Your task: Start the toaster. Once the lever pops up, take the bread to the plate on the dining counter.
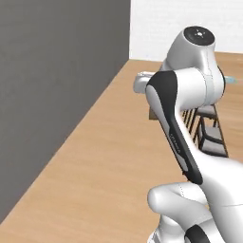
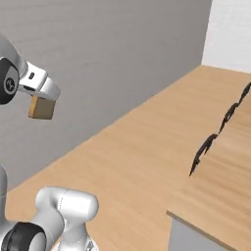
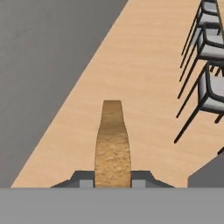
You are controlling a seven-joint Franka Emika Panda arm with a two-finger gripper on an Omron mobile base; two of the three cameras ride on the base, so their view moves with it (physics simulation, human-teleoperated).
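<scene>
My gripper (image 2: pixel 42 101) hangs high at the upper left of the right base view, shut on the bread (image 2: pixel 41 109), a golden-brown slice that hangs below the white hand. In the hand view the bread (image 3: pixel 112 148) stands edge-on between the two fingertips (image 3: pixel 83 178) and reaches out over the wood floor. The dining counter (image 2: pixel 220 196), a light wood top with a grey side, lies to the lower right, well apart from the gripper. A pale blue-green sliver (image 1: pixel 231 80) peeks from behind the arm; I cannot tell whether it is the plate. The toaster is out of view.
A dark grey wall (image 2: pixel 98 59) runs along the left. Wood floor (image 1: pixel 109 156) stretches ahead between the wall and the counter. Dark-framed chairs (image 3: pixel 209 87) with grey seats stand in a row along the counter's side, and their backs (image 2: pixel 203 149) show above its edge.
</scene>
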